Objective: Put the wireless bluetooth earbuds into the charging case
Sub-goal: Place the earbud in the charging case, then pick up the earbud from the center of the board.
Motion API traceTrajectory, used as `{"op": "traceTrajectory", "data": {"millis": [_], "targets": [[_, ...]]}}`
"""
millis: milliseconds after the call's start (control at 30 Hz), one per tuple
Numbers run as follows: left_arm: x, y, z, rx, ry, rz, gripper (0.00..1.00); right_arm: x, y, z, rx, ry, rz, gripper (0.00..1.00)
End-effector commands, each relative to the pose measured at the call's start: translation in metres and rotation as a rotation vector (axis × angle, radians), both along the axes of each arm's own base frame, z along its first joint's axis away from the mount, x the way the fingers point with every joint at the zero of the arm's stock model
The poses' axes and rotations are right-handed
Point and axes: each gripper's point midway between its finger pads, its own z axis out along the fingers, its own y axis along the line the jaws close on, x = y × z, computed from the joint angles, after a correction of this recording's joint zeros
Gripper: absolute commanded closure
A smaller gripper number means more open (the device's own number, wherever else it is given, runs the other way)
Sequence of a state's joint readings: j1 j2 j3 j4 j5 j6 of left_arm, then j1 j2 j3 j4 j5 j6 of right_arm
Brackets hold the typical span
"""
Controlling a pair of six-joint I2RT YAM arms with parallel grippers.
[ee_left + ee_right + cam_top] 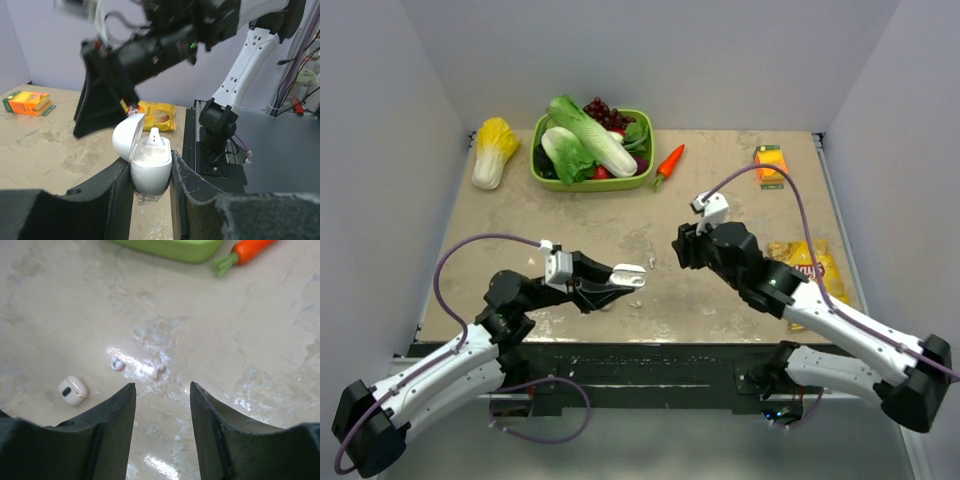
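My left gripper is shut on the cream-white charging case and holds it upright above the table's near middle, lid open. One white earbud stands in the case, stem up. My right gripper is open and empty, hovering over the table to the right of the case. In the right wrist view the open gripper is still high above a tiny white earbud on the table. Another small white bit and a larger rounded white piece with a dark spot lie to its left.
A green basket of vegetables stands at the back, with a carrot to its right and a cabbage to its left. An orange carton is at the back right. A yellow snack bag lies under my right arm.
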State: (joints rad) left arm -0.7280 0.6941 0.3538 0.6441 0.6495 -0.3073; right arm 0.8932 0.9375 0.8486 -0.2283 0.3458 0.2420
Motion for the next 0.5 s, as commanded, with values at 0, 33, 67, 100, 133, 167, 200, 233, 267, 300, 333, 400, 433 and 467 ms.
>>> {"op": "traceTrajectory", "data": {"millis": [0,33,67,100,133,167,200,233,267,300,333,400,433,467], "targets": [[-0.001,0.011,0.015,-0.071,0.010,0.054,1.00,0.009,0.055,-0.025,0.111,0.093,0.171,0.53],[0.002,0.014,0.015,-0.082,0.023,0.077,1.00,0.010,0.063,-0.034,0.100,0.115,0.193,0.57],[0.002,0.016,0.011,-0.087,0.037,0.087,1.00,0.013,0.079,-0.055,0.081,0.161,0.237,0.59],[0.000,0.019,0.016,-0.113,0.025,0.097,1.00,0.017,0.086,-0.057,0.078,0.162,0.248,0.61],[0.003,0.022,0.016,-0.128,0.040,0.116,1.00,0.022,0.091,-0.062,0.074,0.168,0.245,0.61],[0.003,0.023,0.010,-0.130,0.051,0.120,1.00,0.021,0.106,-0.081,0.068,0.212,0.300,0.63],[0.001,0.025,0.013,-0.146,0.043,0.122,1.00,0.024,0.115,-0.080,0.076,0.213,0.318,0.64],[0.002,0.026,0.013,-0.156,0.051,0.128,1.00,0.026,0.121,-0.089,0.067,0.233,0.330,0.65],[0.002,0.026,0.009,-0.155,0.056,0.131,1.00,0.027,0.126,-0.096,0.061,0.251,0.340,0.69],[0.002,0.027,0.009,-0.156,0.057,0.135,1.00,0.029,0.134,-0.113,0.040,0.292,0.360,0.72],[0.002,0.027,0.008,-0.158,0.059,0.135,1.00,0.029,0.137,-0.119,0.038,0.307,0.367,0.75],[0.002,0.027,0.008,-0.158,0.059,0.135,1.00,0.032,0.143,-0.137,0.027,0.341,0.364,0.84],[0.002,0.027,0.009,-0.161,0.058,0.135,1.00,0.032,0.143,-0.142,0.020,0.351,0.361,0.86],[0.002,0.027,0.009,-0.162,0.055,0.137,1.00,0.034,0.143,-0.148,0.012,0.359,0.355,0.88]]}}
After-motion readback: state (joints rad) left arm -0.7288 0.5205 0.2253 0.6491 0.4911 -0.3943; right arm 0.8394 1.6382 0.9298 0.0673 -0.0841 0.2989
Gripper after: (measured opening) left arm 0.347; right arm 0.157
